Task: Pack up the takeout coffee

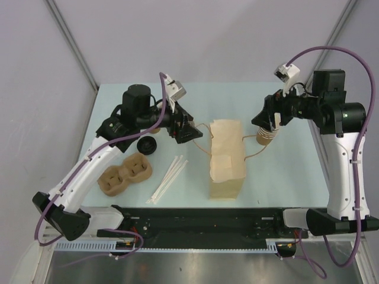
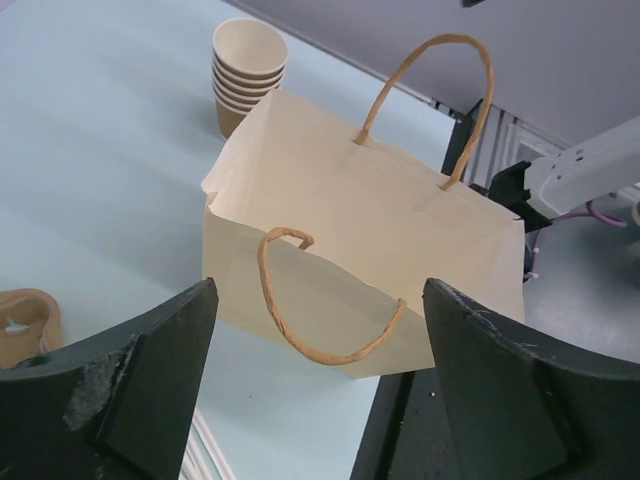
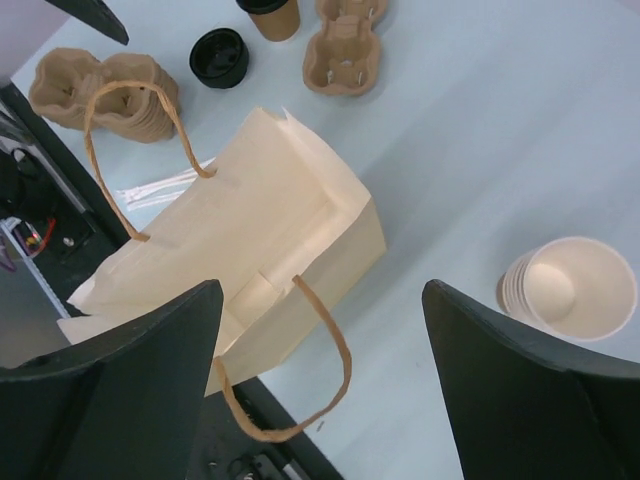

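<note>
From above, the left claw (image 1: pixel 190 134) is hovering wide open beside the paper bag (image 1: pixel 227 157) standing open at the worktop's front edge, and the right claw (image 1: pixel 265 120) is hanging over the stacked cups (image 1: pixel 266 137). The left wrist view is showing spread fingers (image 2: pixel 150 370) facing the bag's handle (image 2: pixel 272 300). From the right wrist, its claw likewise wide, the takeout coffee (image 3: pixel 271 13) is standing untouched beyond the bag, near a loose lid (image 3: pixel 219 57). Lifting the coffee into the bag probably comes next.

Tan paper bag (image 1: pixel 227 157) stands open on the light-blue desk (image 1: pixel 284 177), twisted-paper handles at its left and right sides. A stack of lidless tan paper cups (image 1: pixel 266 135) stands near the bag's far right corner. A loose black lid (image 1: pixel 146 144) sits left of the bag. Stacked pulp cup carriers (image 1: pixel 124 173) sit nearer. Wrapped white sticks (image 1: pixel 169 177) lie between carriers and bag. The right wrist view shows another single carrier (image 3: pixel 345 55).
</note>
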`<action>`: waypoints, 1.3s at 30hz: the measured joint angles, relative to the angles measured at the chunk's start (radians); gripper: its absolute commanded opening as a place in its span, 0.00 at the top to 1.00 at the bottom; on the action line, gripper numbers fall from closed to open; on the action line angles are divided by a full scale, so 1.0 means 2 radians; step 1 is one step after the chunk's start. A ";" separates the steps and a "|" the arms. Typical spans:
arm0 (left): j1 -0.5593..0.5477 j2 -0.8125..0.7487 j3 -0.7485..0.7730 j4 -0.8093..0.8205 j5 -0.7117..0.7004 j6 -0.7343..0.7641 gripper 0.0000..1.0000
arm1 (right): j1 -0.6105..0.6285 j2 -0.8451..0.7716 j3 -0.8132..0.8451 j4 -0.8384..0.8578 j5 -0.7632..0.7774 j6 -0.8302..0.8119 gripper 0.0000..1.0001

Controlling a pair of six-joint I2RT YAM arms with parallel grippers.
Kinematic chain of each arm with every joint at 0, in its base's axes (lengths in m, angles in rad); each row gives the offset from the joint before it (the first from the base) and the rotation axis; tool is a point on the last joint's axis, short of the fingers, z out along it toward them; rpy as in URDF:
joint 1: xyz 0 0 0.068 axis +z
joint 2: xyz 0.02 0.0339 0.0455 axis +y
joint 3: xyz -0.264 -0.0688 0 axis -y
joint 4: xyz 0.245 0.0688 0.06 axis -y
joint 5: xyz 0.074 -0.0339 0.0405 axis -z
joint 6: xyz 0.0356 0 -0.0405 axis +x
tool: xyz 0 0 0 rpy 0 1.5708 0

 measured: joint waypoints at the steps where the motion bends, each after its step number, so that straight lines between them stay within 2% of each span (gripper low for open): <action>1: 0.008 -0.002 0.000 0.001 0.012 0.000 0.06 | 0.010 0.008 0.009 0.003 0.005 -0.007 0.13; 6: 0.089 -0.016 0.014 0.012 0.058 -0.001 0.02 | 0.063 0.052 0.039 0.014 0.027 -0.049 0.13; 11: 0.163 -0.019 0.059 0.010 0.065 0.010 0.02 | 0.120 0.105 0.051 0.019 0.072 -0.110 0.13; 17: 0.201 0.020 0.097 -0.015 0.034 0.047 0.03 | 0.153 0.156 0.051 0.022 0.107 -0.147 0.24; 25: 0.218 0.164 0.166 -0.039 -0.048 0.098 0.05 | 0.170 0.181 0.050 0.026 0.135 -0.169 0.36; 34: 0.218 0.373 0.347 -0.061 -0.115 0.140 0.09 | 0.180 0.196 0.033 0.027 0.151 -0.180 0.49; 39: 0.218 0.459 0.389 -0.067 -0.148 0.159 0.13 | 0.181 0.196 0.030 0.027 0.151 -0.181 0.54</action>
